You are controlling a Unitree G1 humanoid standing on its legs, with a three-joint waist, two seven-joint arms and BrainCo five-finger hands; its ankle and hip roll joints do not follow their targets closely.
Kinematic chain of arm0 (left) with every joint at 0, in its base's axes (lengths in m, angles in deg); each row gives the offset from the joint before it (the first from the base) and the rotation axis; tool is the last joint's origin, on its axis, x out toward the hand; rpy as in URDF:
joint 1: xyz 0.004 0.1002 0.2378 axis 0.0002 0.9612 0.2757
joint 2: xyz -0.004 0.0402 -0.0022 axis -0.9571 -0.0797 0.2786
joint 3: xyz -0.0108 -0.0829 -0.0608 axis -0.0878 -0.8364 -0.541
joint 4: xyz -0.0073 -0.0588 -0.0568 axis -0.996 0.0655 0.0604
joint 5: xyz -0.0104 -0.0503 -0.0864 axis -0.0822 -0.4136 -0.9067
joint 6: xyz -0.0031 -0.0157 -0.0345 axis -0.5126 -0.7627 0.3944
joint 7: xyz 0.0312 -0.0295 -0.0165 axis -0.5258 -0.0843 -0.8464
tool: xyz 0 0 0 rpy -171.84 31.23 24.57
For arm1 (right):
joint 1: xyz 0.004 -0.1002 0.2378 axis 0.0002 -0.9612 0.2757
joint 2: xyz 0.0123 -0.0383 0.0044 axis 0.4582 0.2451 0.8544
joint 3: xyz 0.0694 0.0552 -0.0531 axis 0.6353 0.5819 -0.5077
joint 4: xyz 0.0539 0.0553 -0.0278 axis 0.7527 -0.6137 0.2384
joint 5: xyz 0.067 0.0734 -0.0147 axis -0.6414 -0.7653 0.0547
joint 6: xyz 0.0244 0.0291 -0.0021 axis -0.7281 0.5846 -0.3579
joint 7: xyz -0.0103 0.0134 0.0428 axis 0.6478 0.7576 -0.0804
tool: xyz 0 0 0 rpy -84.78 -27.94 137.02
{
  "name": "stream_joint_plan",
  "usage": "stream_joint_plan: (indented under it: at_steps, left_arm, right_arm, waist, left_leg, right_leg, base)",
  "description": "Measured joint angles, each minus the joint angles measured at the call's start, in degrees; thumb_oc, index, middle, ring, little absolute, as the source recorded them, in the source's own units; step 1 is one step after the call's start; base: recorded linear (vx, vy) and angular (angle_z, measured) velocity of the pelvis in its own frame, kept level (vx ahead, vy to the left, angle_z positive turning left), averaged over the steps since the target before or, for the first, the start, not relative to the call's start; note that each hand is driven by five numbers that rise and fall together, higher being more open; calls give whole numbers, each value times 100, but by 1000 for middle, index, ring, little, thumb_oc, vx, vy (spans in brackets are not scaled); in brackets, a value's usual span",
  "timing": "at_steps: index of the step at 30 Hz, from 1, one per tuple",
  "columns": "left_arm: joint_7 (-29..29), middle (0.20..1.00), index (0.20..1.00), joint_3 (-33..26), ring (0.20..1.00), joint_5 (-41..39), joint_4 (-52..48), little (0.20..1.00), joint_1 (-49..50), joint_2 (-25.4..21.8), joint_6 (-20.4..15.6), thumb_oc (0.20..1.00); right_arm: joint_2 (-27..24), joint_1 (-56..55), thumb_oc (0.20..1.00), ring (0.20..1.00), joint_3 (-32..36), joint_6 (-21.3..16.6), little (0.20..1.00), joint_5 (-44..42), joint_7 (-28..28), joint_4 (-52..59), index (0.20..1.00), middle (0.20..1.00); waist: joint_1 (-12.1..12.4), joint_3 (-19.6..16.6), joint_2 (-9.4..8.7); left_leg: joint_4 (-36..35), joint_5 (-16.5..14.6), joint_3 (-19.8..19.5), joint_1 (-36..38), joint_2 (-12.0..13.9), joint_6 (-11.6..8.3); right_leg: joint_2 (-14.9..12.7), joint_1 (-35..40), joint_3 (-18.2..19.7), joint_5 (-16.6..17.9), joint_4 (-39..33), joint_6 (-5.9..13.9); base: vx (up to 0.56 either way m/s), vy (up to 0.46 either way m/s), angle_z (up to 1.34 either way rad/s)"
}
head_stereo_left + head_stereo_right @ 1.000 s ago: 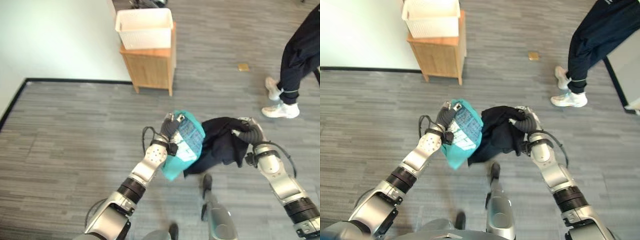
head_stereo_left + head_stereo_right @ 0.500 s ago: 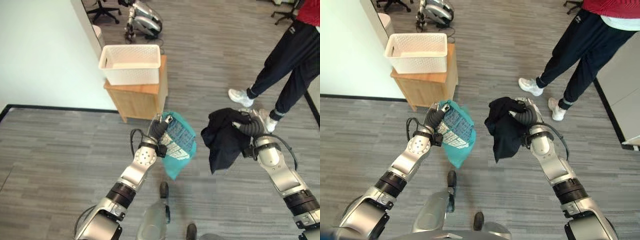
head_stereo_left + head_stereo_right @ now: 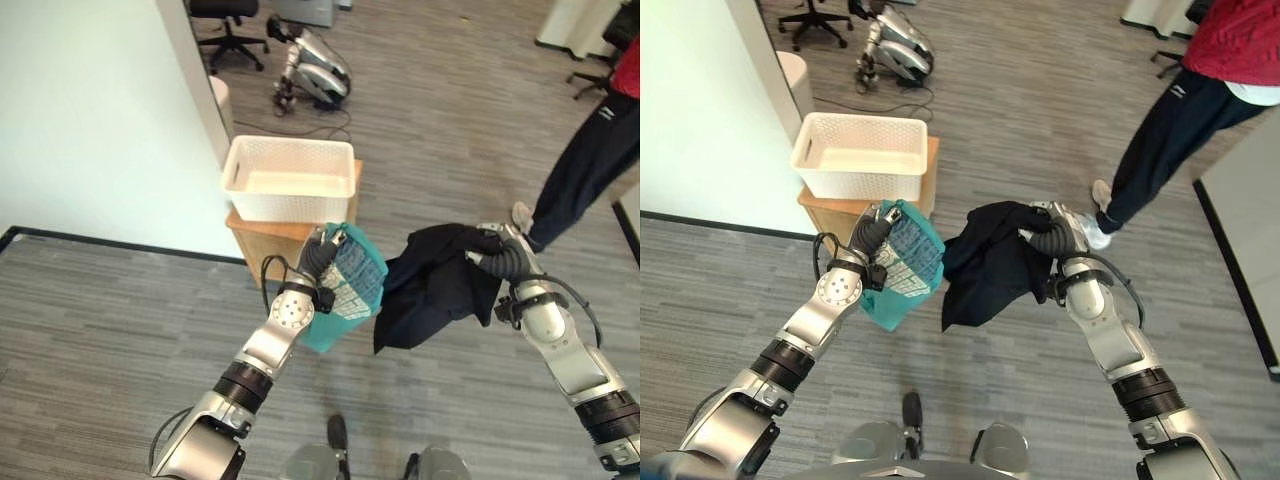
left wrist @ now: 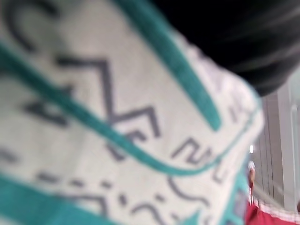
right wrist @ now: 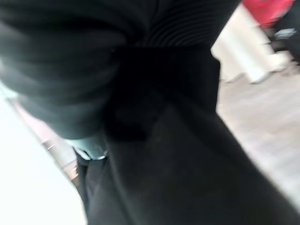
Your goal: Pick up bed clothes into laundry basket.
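Teal patterned cloth [image 3: 352, 285] hangs bunched in the left hand [image 3: 318, 262], black garment [image 3: 432, 285] in the clenched right hand [image 3: 497, 255], both short of the white laundry basket [image 3: 290, 178] (on a wooden cabinet [image 3: 262, 238]). Trailing hems could catch its rim and spill out.

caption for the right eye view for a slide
Each robot hand carries clothing, teal left, black right, toward the white basket.
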Motion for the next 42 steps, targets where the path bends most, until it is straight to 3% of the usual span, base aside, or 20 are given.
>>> stream_joint_plan:
  at_steps: [3, 5, 6, 8, 9, 10, 11, 13, 14, 16, 18, 20, 22, 24, 27, 30, 33, 37, 40, 42]
  left_arm:
    - [-8, 200, 200, -91, 200, 0, 25, 200, 16, -28, -1, 200]
    - [-39, 200, 200, -233, 200, -1, 232, 200, 94, -4, -17, 200]
    - [-24, 200, 200, -185, 200, 0, 218, 200, 166, -45, -7, 200]
    - [-45, 200, 200, -138, 200, -2, 435, 200, 253, -130, -16, 200]
    - [-52, 200, 200, -14, 200, -3, 598, 200, 209, -160, -13, 200]
    - [-120, 200, 200, 26, 200, -15, 633, 200, 224, -210, -49, 200]
    - [-99, 200, 200, 53, 200, -67, 752, 200, 251, 53, -49, 200]
    - [-155, 200, 200, 213, 200, -100, 708, 200, 249, 154, -58, 200]
    - [-208, 200, 200, 281, 200, -106, 685, 200, 197, 172, -57, 200]
    - [-228, 200, 200, 388, 200, -103, 532, 200, 193, 180, -56, 200]
    - [-237, 200, 200, 477, 200, -97, 435, 200, 177, 197, -62, 200]
    - [-283, 200, 200, 535, 200, -97, 438, 200, 209, 301, -81, 200]
    - [-298, 200, 200, 641, 200, -96, 546, 200, 231, 344, -97, 200]
    - [-325, 200, 200, 694, 200, -98, 673, 200, 280, 344, -91, 200]
    - [-323, 200, 200, 725, 200, -112, 712, 200, 454, 353, -71, 200]
    - [-307, 200, 200, 834, 200, -110, 799, 200, 440, 263, -61, 200]
    - [-271, 200, 200, 979, 200, -102, 816, 200, 309, 294, -59, 200]
    - [-204, 200, 200, 977, 200, -98, 836, 200, -187, 309, -60, 200]
    - [-188, 200, 200, 979, 200, -85, 882, 200, -516, 394, -85, 200]
    - [-181, 200, 200, 974, 200, -85, 901, 200, -576, 326, -185, 200]
  right_arm:
    - [-420, 143, 200, 200, 202, -14, 200, 2, 11, 256, 200, 200]
    - [-921, 370, 200, 200, 446, 7, 200, 4, 61, 247, 200, 200]
    - [-1162, 504, 200, 200, 437, 33, 200, 4, 65, 220, 200, 200]
    - [-1404, 1536, 200, 200, 195, 113, 200, -19, 182, -458, 200, 200]
    - [-1496, 2061, 200, 200, -131, 183, 200, -45, 228, -871, 200, 200]
    - [-1506, 2671, 200, 200, -442, 205, 200, -82, 283, -1379, 200, 200]
    - [-1560, 3256, 200, 200, -783, 287, 200, -136, 325, -1815, 200, 200]
    - [-1739, 4579, 200, 200, -1816, 367, 200, -251, 339, -2385, 200, 200]
    - [-1744, 4943, 200, 200, -1970, 392, 200, -252, 389, -2411, 200, 200]
    - [-1860, 5581, 200, 200, -2354, 409, 200, -242, 409, -2597, 200, 200]
    - [-2014, 5907, 200, 200, -2545, 334, 200, -278, 506, -2902, 200, 200]
    - [-2171, 5999, 200, 200, -2732, 358, 200, -510, 510, -3503, 200, 200]
    - [-2165, 5973, 200, 200, -2809, 388, 200, -689, 487, -3855, 200, 200]
    - [-2134, 5952, 200, 200, -3112, 391, 200, -770, 461, -3963, 200, 200]
    - [-1993, 5839, 200, 200, -3105, 343, 200, -807, 432, -3806, 200, 200]
    - [-1841, 5842, 200, 200, -3208, 288, 200, -815, 406, -3837, 200, 200]
    - [-1778, 6095, 200, 200, -3195, 241, 200, -930, 421, -3973, 200, 200]
    - [-1789, 6486, 200, 200, -3187, 178, 200, -1236, 497, -4105, 200, 200]
    - [-2089, 6566, 200, 200, -3391, 46, 200, -1489, 493, -3872, 200, 200]
    - [-2157, 6774, 200, 200, -3601, 5, 200, -1591, 497, -3692, 200, 200]
  waist:
    - [-68, -9, 28]
    - [-77, -23, 36]
    - [-68, -26, 49]
    - [-182, -108, -53]
    - [-206, -273, -211]
    - [-123, -465, -483]
    - [-64, -461, -247]
    - [156, -460, -263]
    - [147, -408, -360]
    - [190, -320, -548]
    - [258, -353, -465]
    - [284, -355, -354]
    - [287, -353, -205]
    - [304, -378, -96]
    - [419, -463, 47]
    - [422, -451, -95]
    - [172, -443, -136]
    - [87, -365, -125]
    - [-54, -277, -23]
    - [-163, -166, -289]
  left_leg:
    - [-64, -128, -545, 41, -3, -32]
    - [114, -435, -767, 173, 37, -190]
    - [171, -464, -766, 247, 88, -205]
    - [299, -722, -987, 648, 369, -622]
    - [524, -925, -1000, 678, 456, -758]
    - [1093, -1130, -1003, 534, 484, -1071]
    - [2222, -1194, -943, 48, 861, -1147]
    - [3726, -1009, -950, -815, 1212, -1032]
    - [3765, -1027, -867, -1112, 1257, -1043]
    - [3080, -994, -381, -1306, 1186, -1013]
    - [1956, -878, 23, -1372, 1085, -955]
    - [810, -177, 609, -1426, 975, -957]
    - [281, 210, 992, -1556, 1119, -1035]
    - [40, 362, 1304, -1592, 1270, -910]
    - [133, 401, 1269, -1274, 1195, -831]
    - [93, 845, 1250, -822, 1019, -232]
    - [-187, 783, 823, -519, 807, -57]
    - [-185, 635, -6, -497, 620, 113]
    - [-188, 511, -1082, -520, 614, 94]
    - [-191, 456, -1612, -364, 363, -78]
  right_leg:
    - [-33, -104, 536, 909, -1553, 120]
    - [-511, -311, 582, 1604, -2001, 330]
    - [-597, -310, 536, 1760, -2213, 280]
    - [-505, -103, 532, 2096, -2195, 206]
    - [-343, 8, 590, 2083, -2130, 192]
    - [-166, 164, 488, 2041, -2012, -134]
    - [188, 316, 274, 2043, -1991, -396]
    - [502, 517, 187, 1908, -2243, -773]
    - [562, 627, 93, 1826, -2330, -833]
    - [678, 852, 50, 1748, -2562, -828]
    - [891, 949, -34, 1523, -2607, -778]
    - [1167, 1166, -198, 1297, -2608, -877]
    - [1421, 1390, -289, 1032, -2619, -1092]
    - [1597, 1611, -353, 875, -2623, -1060]
    - [1645, 1881, -158, 525, -2314, -926]
    - [1278, 1518, -289, -75, -526, -244]
    - [726, 750, -351, -237, 1148, -70]
    - [570, 444, -64, -133, -429, -58]
    - [853, 364, 927, 814, -2383, -70]
    - [566, 329, 1090, 1501, -2600, 28]
  base:
    - [365, -275, 89]
    - [360, -319, 57]
    - [319, -344, 40]
    - [265, -362, 41]
    - [161, -305, 54]
    - [130, -328, 40]
    - [109, -314, 12]
    - [153, -250, -15]
    - [271, -109, 10]
    - [489, 37, 9]
    - [356, 57, 1]
    - [361, 47, 19]
    - [401, 52, 13]
    - [390, 69, -3]
    - [313, 32, -39]
    - [318, 23, -19]
    - [191, -56, 62]
    - [275, -142, 115]
    - [298, -128, 167]
    - [30, -106, 174]
